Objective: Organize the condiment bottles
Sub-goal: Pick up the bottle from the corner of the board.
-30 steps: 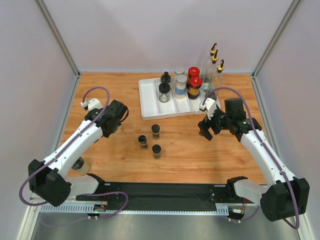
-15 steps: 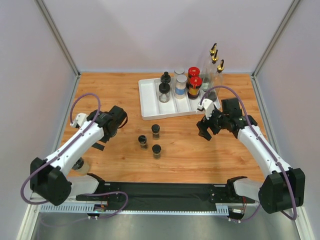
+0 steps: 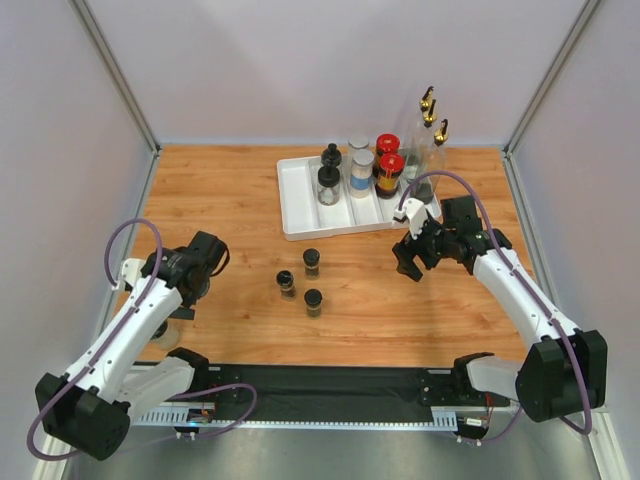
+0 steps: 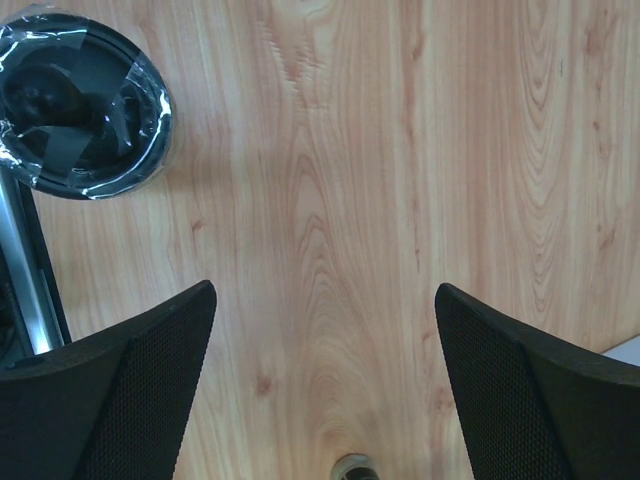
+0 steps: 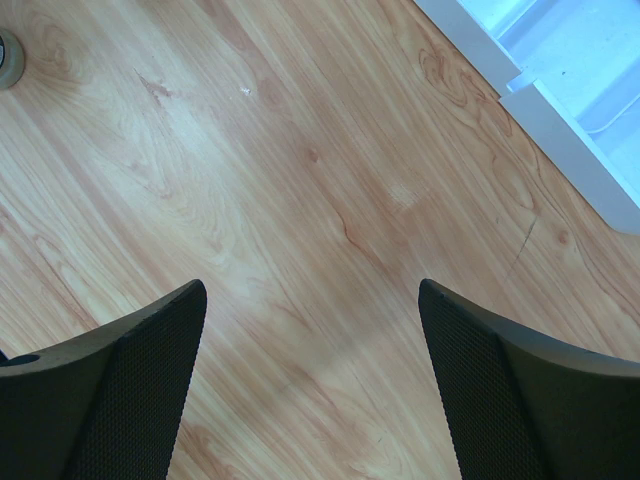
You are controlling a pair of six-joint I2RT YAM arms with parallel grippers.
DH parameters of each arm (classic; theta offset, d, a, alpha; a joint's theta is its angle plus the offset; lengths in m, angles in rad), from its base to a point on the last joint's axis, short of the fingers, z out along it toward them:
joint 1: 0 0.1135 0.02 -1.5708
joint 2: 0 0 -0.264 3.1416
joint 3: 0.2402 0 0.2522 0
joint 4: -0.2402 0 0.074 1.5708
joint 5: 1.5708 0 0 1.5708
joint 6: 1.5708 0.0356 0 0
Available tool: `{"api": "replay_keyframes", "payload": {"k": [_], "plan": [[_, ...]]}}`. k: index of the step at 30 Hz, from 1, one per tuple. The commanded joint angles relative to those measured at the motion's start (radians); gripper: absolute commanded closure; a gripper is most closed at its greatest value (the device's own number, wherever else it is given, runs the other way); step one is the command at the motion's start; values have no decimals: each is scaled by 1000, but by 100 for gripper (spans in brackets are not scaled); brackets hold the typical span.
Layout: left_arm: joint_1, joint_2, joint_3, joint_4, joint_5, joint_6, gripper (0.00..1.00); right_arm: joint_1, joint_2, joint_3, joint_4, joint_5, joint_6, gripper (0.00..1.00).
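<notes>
I am watching the left gripper (image 4: 322, 300) hovering over the bare wooden tabletop (image 4: 350, 150), jaws spread wide with nothing between them. A film-wrapped jar with a round black lid (image 4: 82, 105) is standing ahead of it, off to its left and clear of the fingers.

The right gripper (image 5: 312, 290) is also hanging open and empty above the wood. A corner of the white divided plastic tray (image 5: 560, 130) is lying ahead of it to the right.

Three small black-lidded glass jars (image 3: 312, 262) are standing loose between the two grippers. Beyond the right gripper, the tray is holding medium black-lidded jars (image 3: 329, 180), grey-lidded clear jars (image 3: 360, 170) and red-capped amber jars (image 3: 389, 170). The tall clear gold-spouted bottles (image 3: 430, 140) are standing at its far right end, though I cannot tell whether inside or beside it.
</notes>
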Motion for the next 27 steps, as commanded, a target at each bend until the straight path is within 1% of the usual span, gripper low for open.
{"api": "replay_keyframes", "payload": {"k": [1, 5, 12, 19, 22, 27], "plan": [[23, -46, -10, -339, 0, -16, 3, -4, 1, 3, 11, 0, -17, 12], [59, -51, -23, -340, 0, 1, 5, -4, 7, 4, 11, -3, -18, 12], [145, 33, -40, -337, -4, 30, 4, -2, 27, 9, 11, -11, -15, 11], [224, 30, -49, -336, -3, 58, 3, -2, 48, 10, 14, 0, -12, 11], [264, 37, -63, -323, -6, 81, 2, -2, 59, 12, 15, 9, -15, 11], [330, 43, -111, -245, 7, 168, 2, -4, 74, 14, 18, 18, -15, 11]]}}
